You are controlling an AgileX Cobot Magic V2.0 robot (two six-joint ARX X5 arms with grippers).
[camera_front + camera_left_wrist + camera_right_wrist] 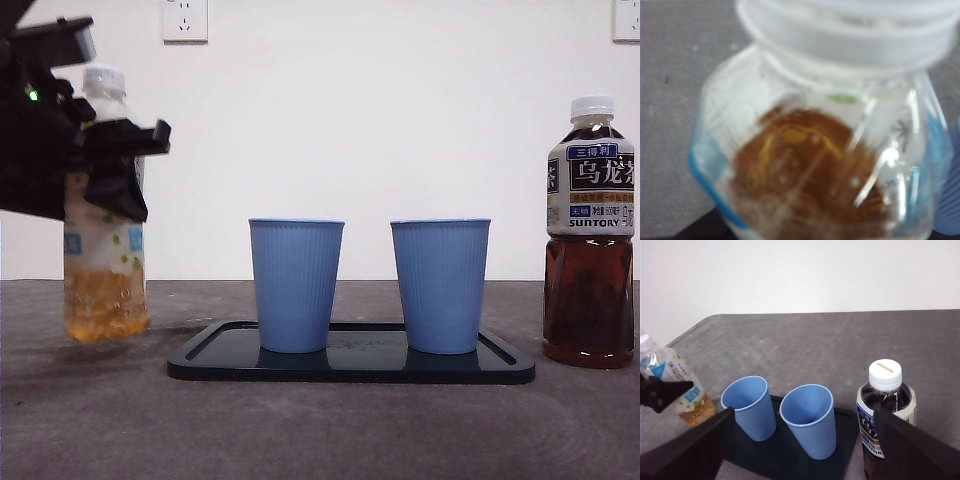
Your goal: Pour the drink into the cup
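Grey table (300, 430), left tool (105, 140) gripping raised tea bottle (105, 270), right tool (800, 440) wide.

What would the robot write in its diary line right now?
left gripper: holds tea bottle above table | right gripper: open, waiting | cups: on tray | cap: on

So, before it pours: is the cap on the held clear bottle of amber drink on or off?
On. The white cap sits on the clear bottle.

Gap between the two blue cups (296, 285) (440, 285) narrow. Dark tea bottle (590, 235) blocks tray's (350, 370) 3 o'clock side; worktop (300, 430) at 6 o'clock open.
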